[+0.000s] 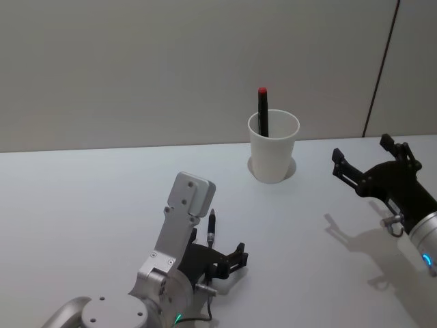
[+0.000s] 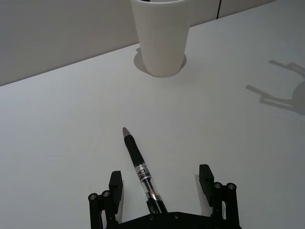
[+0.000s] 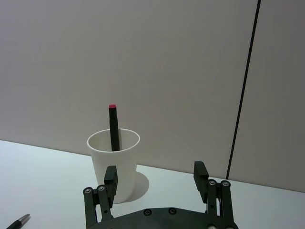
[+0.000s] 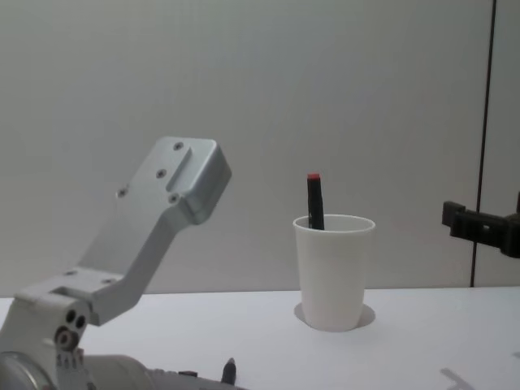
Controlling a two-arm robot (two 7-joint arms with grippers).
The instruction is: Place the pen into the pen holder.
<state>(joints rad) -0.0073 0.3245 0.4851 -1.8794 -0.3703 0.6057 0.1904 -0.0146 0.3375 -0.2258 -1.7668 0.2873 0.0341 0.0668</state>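
A black pen (image 2: 138,164) with a clear barrel lies flat on the white table, its tip towards the pen holder (image 2: 161,38). My left gripper (image 2: 161,181) is open low over the pen's rear end, one finger on each side, not touching it. From the head the pen (image 1: 212,229) shows just ahead of the left gripper (image 1: 224,263). The pen holder (image 1: 273,154) is a white paper cup standing upright at the back, with a black red-capped pen (image 1: 262,109) in it. My right gripper (image 1: 364,154) hovers open to the right of the cup, holding nothing.
A grey wall stands close behind the table's far edge, with a dark vertical seam (image 1: 380,68) at the right. Bare white tabletop (image 1: 89,205) lies between the lying pen and the cup, and all along the left side.
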